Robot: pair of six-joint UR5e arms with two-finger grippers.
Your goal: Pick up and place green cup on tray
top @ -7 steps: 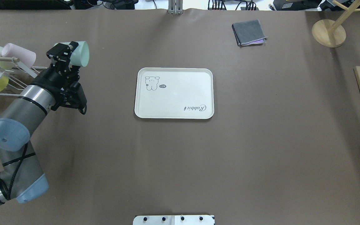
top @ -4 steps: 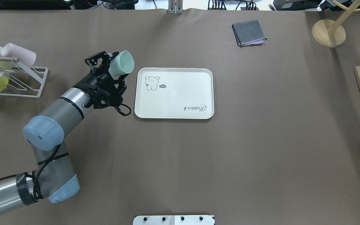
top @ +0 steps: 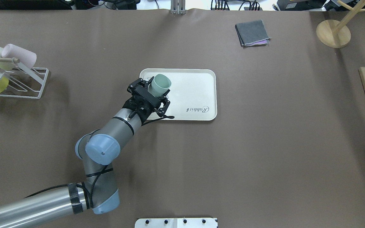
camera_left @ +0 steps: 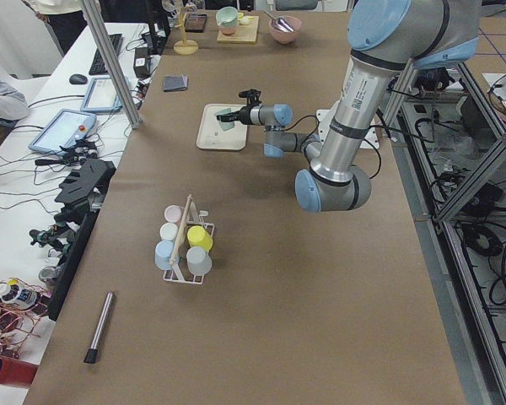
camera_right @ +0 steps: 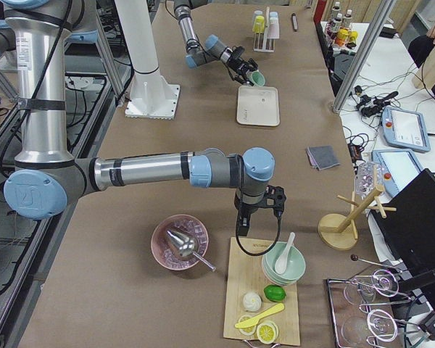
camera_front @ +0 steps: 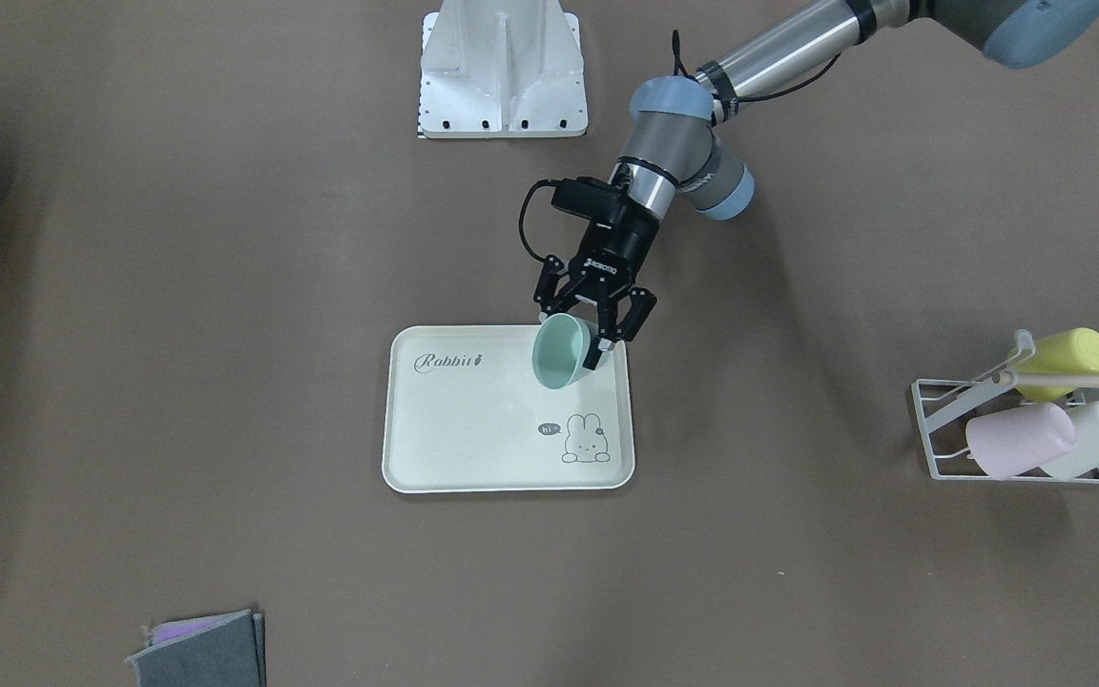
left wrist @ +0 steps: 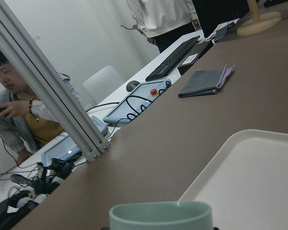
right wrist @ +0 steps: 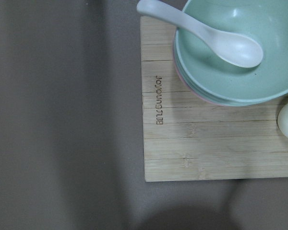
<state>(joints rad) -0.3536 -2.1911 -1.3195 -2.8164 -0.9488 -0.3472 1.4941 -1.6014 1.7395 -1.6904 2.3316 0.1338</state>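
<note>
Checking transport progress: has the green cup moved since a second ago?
Yes. In the overhead view the green cup went right, from beside the cup rack to over the tray's left end.

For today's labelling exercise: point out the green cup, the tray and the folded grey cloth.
green cup [camera_front: 558, 353]: front-facing view, its mint inside.
tray [top: 195, 85]: overhead view, bare surface right of the cup.
folded grey cloth [top: 252, 31]: overhead view, its top face.
</note>
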